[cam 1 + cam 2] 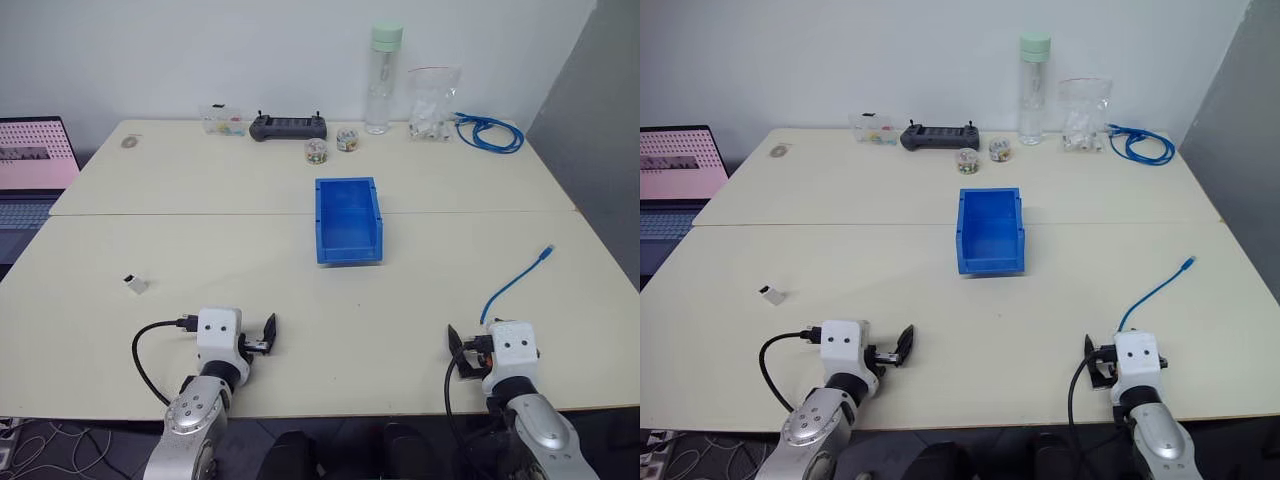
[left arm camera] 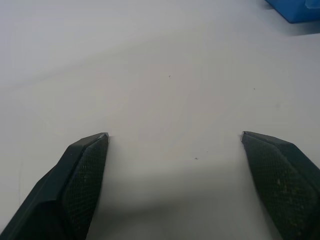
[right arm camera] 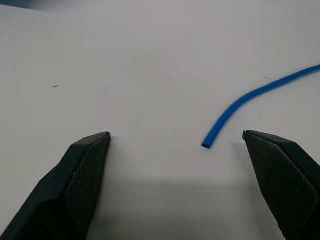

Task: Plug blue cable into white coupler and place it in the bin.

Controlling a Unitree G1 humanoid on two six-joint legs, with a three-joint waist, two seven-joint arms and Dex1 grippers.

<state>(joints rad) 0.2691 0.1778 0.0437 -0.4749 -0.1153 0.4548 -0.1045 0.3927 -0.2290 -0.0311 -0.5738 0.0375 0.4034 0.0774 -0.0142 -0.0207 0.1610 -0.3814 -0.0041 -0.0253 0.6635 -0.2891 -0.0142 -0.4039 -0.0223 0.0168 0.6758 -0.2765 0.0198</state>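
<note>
The blue cable (image 1: 512, 284) lay on the bench (image 1: 300, 300) on the robot's right side, its cut end just ahead of the right gripper (image 3: 175, 145) and its length running away and to the right, curving up to the small clear plug (image 1: 546, 252) at the far tip. In the right wrist view that cut end sat between the spread fingers (image 3: 80, 180), nearer the right-hand one, so the cable's long axis ran roughly along the gripper's reach rather than across it. The right gripper stood wide open and held nothing. The left gripper (image 1: 262, 338) was likewise wide open and empty, low over bare bench at the near edge. The white coupler (image 1: 136, 284) lay on the robot's left, ahead of and out to the left of the left gripper, clearly apart from it. The bin (image 1: 348, 219) sat mid-bench, well ahead and between the two arms, with nothing visible inside. As I judged it, the right arm was much the nearer to the cable and the left to the coupler, and neither part had yet been picked up.
</note>
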